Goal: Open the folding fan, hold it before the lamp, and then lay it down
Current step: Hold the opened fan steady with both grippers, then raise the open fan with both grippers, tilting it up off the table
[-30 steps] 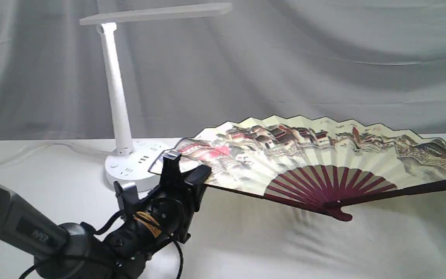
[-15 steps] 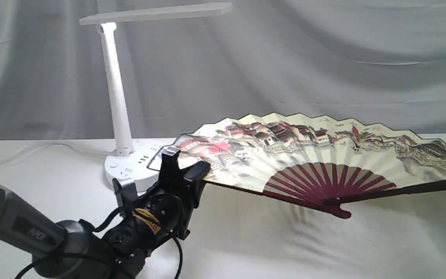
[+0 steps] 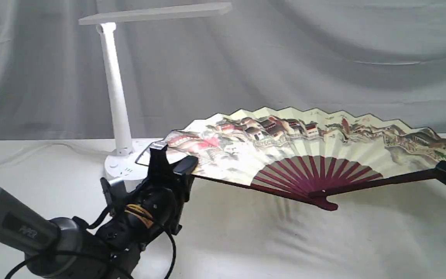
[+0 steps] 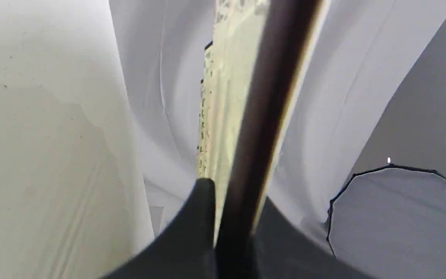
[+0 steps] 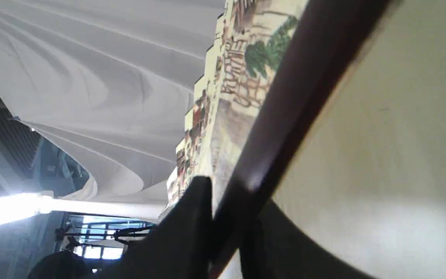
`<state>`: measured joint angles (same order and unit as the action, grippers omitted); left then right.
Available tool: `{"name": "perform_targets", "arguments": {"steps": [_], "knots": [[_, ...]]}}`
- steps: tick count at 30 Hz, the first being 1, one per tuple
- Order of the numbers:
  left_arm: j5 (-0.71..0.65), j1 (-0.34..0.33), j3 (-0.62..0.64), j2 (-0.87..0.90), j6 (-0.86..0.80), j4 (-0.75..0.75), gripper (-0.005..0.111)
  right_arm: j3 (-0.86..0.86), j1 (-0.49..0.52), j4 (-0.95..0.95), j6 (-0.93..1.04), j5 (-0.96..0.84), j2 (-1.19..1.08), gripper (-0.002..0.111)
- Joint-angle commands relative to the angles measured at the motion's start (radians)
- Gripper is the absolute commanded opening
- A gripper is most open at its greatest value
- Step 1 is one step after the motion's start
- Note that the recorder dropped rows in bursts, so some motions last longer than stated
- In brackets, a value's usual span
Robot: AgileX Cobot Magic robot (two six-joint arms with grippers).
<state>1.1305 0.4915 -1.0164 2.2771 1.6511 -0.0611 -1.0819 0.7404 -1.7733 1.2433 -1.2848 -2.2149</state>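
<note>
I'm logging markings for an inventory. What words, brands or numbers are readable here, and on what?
Nothing reads clearly.
Pale lettering on the left arm: too blurred.
An orange label behind the left gripper: too small.
Painting on the folding fan: no legible writing.

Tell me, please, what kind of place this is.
Probably a staged robot recording setup, not a home: a table under white cloth, a grey draped backdrop, and the left gripper and right gripper holding the folding fan near the lamp.
</note>
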Motion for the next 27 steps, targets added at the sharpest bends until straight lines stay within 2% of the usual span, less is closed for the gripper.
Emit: {"name": "perform_targets", "arguments": {"steps": [1,9,21,27], "knots": [[0.091,-0.017,0.017,-0.055,0.075,-0.126,0.0,-0.001,-0.011,0.029,0.044,0.064,0.039,0.0],[0.091,-0.063,0.089,-0.117,0.075,-0.087,0.0,-0.001,-0.023,0.029,-0.049,0.064,0.097,0.0],[0.091,-0.063,0.148,-0.219,0.107,-0.059,0.0,-0.001,-0.054,0.029,-0.132,0.064,0.171,0.0],[0.091,-0.063,0.178,-0.242,0.18,-0.061,0.0,-0.001,-0.056,0.029,-0.173,0.064,0.222,0.0]]}}
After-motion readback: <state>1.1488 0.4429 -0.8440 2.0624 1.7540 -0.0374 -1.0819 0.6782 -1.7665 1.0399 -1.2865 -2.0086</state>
